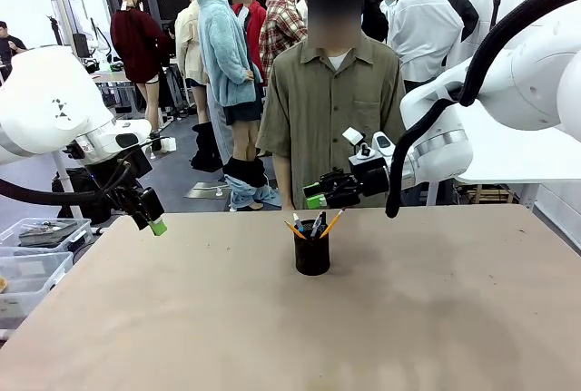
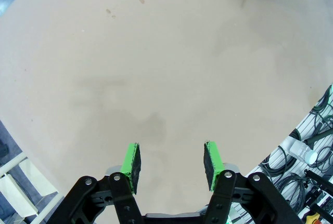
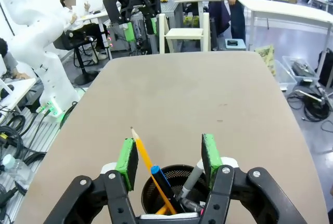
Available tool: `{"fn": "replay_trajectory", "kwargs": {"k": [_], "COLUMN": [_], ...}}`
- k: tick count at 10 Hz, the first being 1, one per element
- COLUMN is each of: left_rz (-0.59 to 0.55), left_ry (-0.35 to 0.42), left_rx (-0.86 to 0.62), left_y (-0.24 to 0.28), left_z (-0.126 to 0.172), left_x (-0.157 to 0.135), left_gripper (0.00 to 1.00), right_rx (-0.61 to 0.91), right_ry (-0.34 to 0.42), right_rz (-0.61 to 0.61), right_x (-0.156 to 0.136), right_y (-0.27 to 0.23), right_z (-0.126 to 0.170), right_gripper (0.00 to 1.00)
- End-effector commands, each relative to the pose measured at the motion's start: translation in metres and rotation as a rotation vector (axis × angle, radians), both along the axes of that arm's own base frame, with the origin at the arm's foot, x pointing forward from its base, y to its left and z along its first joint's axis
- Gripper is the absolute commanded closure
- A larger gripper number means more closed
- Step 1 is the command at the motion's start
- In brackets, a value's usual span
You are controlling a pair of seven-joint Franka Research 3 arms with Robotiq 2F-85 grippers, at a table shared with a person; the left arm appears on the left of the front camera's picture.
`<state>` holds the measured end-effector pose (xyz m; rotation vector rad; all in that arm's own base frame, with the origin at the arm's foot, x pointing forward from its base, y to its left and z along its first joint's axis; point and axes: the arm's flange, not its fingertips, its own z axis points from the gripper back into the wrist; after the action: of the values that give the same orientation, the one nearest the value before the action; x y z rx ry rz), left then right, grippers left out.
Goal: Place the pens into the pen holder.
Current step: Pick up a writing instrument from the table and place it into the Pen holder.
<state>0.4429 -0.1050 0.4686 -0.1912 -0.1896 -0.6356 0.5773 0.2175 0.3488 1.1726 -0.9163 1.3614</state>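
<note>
A: Where are you seeing the pens [image 1: 313, 225] right now?

B: You are looking at them standing in the pen holder [image 1: 312, 256], which is sitting upright near the middle of the surface [image 1: 427, 318]. An orange pencil [image 3: 147, 162] is leaning out of it, with a blue-tipped pen [image 3: 160, 180] and a silvery one [image 3: 193, 178] beside it.

A: And the right end effector [image 3: 170, 159]?

B: You are watching it hovering just above the holder, jaws spread apart, gripping nothing; the pencil is leaning close by one green pad [image 3: 128, 161].

A: The left one?

B: Your left end effector [image 2: 173, 164] is hanging over bare surface, well apart from the holder, its jaws standing apart and holding nothing. A person [image 1: 331, 92] is standing at the far side.
</note>
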Motion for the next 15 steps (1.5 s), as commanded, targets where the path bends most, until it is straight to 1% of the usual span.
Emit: {"fn": "replay_trajectory", "kwargs": {"k": [1,3,4,6,8,9,11,12,13,14,15], "left_rz": [0.002,0.002,0.002,0.002,0.002,0.002,0.002,0.002,0.002,0.002,0.002], "left_ry": [-0.001,-0.001,-0.001,-0.001,-0.001,-0.001,-0.001,-0.001,-0.001,-0.001,-0.001], "left_rx": [0.011,0.011,0.011,0.011,0.011,0.011,0.011,0.011,0.011,0.011,0.011], "left_y": [0.001,0.001,0.001,0.001,0.001,0.001,0.001,0.001,0.001,0.001,0.001], "left_z": [0.001,0.001,0.001,0.001,0.001,0.001,0.001,0.001,0.001,0.001,0.001], "left_x": [0.000,0.000,0.000,0.000,0.000,0.000,0.000,0.000,0.000,0.000,0.000], "left_gripper": [0.36,0.36,0.36,0.36,0.36,0.36,0.36,0.36,0.36,0.36,0.36], "right_rx": [-0.071,-0.175,-0.202,-0.294,-0.404,-0.472,-0.581,-0.680,-0.768,-0.840,-0.885], "right_ry": [0.001,-0.019,0.000,0.073,0.206,0.261,0.406,0.484,0.582,0.733,0.814], "right_rz": [-0.058,-0.202,-0.287,-0.464,-0.618,-0.713,-0.836,-0.906,-0.937,-0.961,-1.036], "right_x": [-0.015,-0.032,-0.042,-0.065,-0.080,-0.088,-0.104,-0.114,-0.120,-0.123,-0.124], "right_y": [-0.018,-0.056,-0.077,-0.115,-0.147,-0.159,-0.189,-0.202,-0.212,-0.220,-0.229], "right_z": [0.015,0.037,0.048,0.072,0.092,0.103,0.124,0.135,0.144,0.149,0.155], "right_gripper": [0.37,0.37,0.37,0.37,0.37,0.37,0.37,0.37,0.37,0.37,0.37]}}
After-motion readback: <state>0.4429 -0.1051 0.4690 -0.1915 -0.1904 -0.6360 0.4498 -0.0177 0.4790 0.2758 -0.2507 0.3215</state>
